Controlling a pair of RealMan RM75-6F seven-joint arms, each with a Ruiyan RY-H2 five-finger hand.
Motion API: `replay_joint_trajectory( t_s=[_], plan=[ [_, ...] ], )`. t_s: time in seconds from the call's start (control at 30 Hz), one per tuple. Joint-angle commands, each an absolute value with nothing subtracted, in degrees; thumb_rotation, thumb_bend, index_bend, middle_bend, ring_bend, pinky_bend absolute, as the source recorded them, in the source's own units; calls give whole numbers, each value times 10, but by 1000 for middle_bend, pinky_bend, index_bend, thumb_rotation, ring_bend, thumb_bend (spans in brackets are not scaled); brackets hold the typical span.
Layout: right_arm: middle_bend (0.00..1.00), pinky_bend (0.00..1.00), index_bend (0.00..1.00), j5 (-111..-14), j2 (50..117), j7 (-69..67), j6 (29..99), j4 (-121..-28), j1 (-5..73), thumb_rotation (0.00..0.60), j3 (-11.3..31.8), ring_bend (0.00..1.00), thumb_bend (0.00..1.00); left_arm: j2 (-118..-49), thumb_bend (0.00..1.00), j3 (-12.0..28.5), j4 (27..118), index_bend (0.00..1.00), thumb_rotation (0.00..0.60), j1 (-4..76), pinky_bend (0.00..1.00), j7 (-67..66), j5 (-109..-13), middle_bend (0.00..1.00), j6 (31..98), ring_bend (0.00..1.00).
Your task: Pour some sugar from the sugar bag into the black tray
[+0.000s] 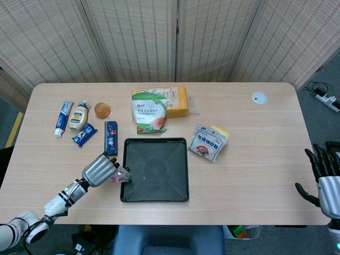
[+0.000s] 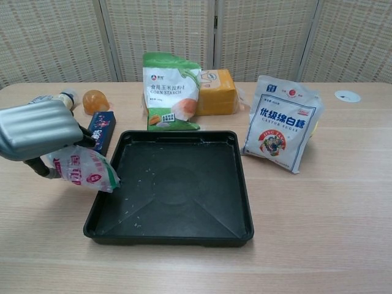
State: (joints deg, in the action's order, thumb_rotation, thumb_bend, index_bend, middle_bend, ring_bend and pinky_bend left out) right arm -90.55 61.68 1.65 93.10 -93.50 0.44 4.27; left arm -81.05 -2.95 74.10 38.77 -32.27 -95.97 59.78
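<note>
On a wooden table [image 1: 255, 159] before woven screens [image 1: 175, 37], left hand [image 1: 99, 170] gripping sugar bag [image 2: 82, 167], right hand [image 1: 324, 178] spread, empty.

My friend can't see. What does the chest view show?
The robot's left hand holds a small sugar bag tilted over the left edge of a black tray. Behind the tray stand a corn starch bag and a white sugar bag.

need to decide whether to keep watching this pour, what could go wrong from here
1. The left hand holds the small sugar bag with its lower corner right at the black tray's left rim, so sugar may spill onto the table outside it.
2. Only scattered grains show in the tray; a sharper tilt could dump too much at once.
3. The soft bag is held by its rear end and could slip from the fingers.
</note>
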Motion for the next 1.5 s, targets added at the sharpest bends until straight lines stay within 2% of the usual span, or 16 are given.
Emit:
replay_joint_trajectory(
  t_s=[0.03,0.17,0.43,0.6,1.03,1.5],
  plan=[
    [0,0,0,-905,617,17,931,-935,4,600,43,49,256,-811,743,-25,747,696,600,387,620,-322,-957,804,602,777],
    [0,0,0,-904,615,17,934,-936,2,600,43,49,256,-808,743,-19,748,698,600,385,620,-335,-953,804,607,777],
    [0,0,0,-905,615,16,934,-937,3,600,44,49,255,-800,744,-23,771,695,600,391,620,-393,-945,804,575,777],
    [0,0,0,-904,616,15,934,-936,2,600,44,49,256,-803,744,-16,784,689,600,390,623,-373,-939,804,581,777],
    [0,0,0,-899,616,13,936,-933,-1,600,45,48,255,-838,743,-7,714,684,600,367,636,-32,-944,807,666,770],
    [0,0,0,-899,615,19,935,-939,-1,600,46,48,256,-913,740,4,567,661,600,322,628,281,-935,807,772,740]
  ],
)
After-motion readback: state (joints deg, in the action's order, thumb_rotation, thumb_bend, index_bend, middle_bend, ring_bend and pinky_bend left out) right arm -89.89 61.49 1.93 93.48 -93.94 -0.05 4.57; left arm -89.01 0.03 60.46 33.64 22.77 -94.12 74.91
